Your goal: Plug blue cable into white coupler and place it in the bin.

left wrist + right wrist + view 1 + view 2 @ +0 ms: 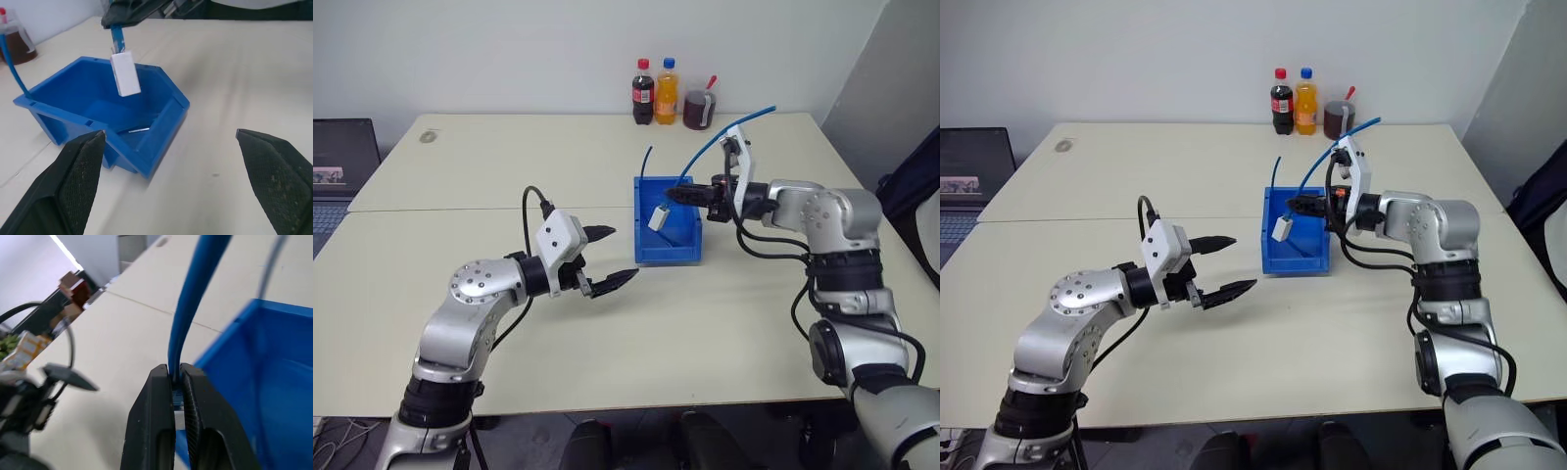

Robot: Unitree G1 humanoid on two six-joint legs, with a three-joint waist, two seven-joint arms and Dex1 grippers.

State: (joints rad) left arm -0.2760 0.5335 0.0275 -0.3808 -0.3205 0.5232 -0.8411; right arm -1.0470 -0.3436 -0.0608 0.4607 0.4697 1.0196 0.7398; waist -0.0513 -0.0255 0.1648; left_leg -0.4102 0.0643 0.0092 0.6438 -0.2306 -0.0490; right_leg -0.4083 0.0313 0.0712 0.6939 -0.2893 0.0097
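The blue bin (668,253) stands mid-table, right of centre. My right gripper (672,196) is above its open top, shut on the blue cable (705,149), which arcs up and back to the right behind the wrist. From the short cable end below the fingers hangs the white coupler (658,217), dangling over the inside of the bin (161,147) without touching it; the left wrist view shows the coupler (124,73) tilted. My left gripper (622,255) is open and holds nothing, a short way left of the bin and above the table.
A thin darker blue cable (646,162) sticks up from the bin's far left corner. Two bottles (643,93) and a jug of dark drink (699,108) stand at the table's back edge. A laptop (342,157) is at far left.
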